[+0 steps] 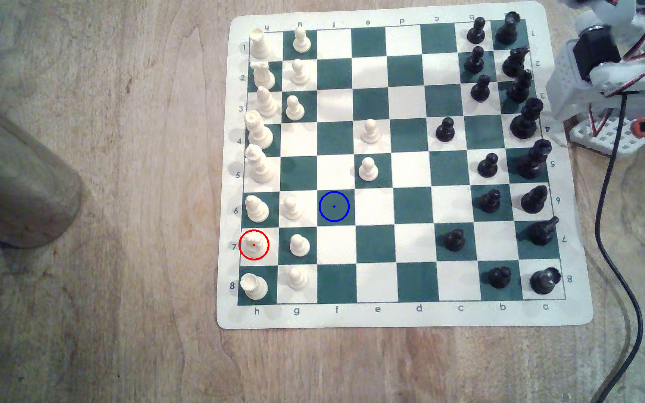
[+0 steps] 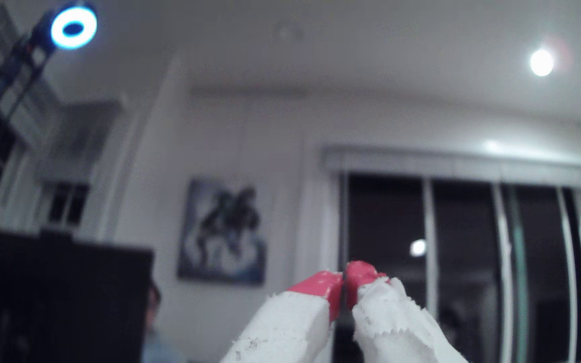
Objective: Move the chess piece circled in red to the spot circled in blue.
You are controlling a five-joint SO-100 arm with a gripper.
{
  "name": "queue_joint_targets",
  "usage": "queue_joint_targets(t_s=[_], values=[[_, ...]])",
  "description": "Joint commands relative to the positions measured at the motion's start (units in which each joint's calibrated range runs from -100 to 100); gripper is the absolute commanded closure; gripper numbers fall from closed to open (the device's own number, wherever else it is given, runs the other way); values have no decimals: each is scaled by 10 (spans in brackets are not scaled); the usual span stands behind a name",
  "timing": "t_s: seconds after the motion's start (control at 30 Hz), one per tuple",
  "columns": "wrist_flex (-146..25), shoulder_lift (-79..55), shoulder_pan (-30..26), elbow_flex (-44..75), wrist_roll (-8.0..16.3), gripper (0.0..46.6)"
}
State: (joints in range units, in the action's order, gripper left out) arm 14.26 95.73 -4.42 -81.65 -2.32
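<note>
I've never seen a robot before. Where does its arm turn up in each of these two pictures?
Exterior view: the white arm sits folded in the upper right corner, just past the chessboard edge lined with black pieces.
Wrist view: its pincer, white with red tips pressed together, is in the foreground in front of a dark window.
Shared landmark: the arm's own white plastic body.
</note>
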Motion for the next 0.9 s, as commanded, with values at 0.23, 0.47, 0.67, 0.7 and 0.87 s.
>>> queue_joint_targets(t_s=[0.23, 0.47, 0.67, 0.7, 0.87], values=[[-460, -19, 19, 186, 1, 464], [-507, -118, -17, 217, 11, 464], [-505, -243, -65, 254, 24, 444], [-514, -266, -70, 265, 29, 447], [-527, -416, -124, 375, 110, 456]])
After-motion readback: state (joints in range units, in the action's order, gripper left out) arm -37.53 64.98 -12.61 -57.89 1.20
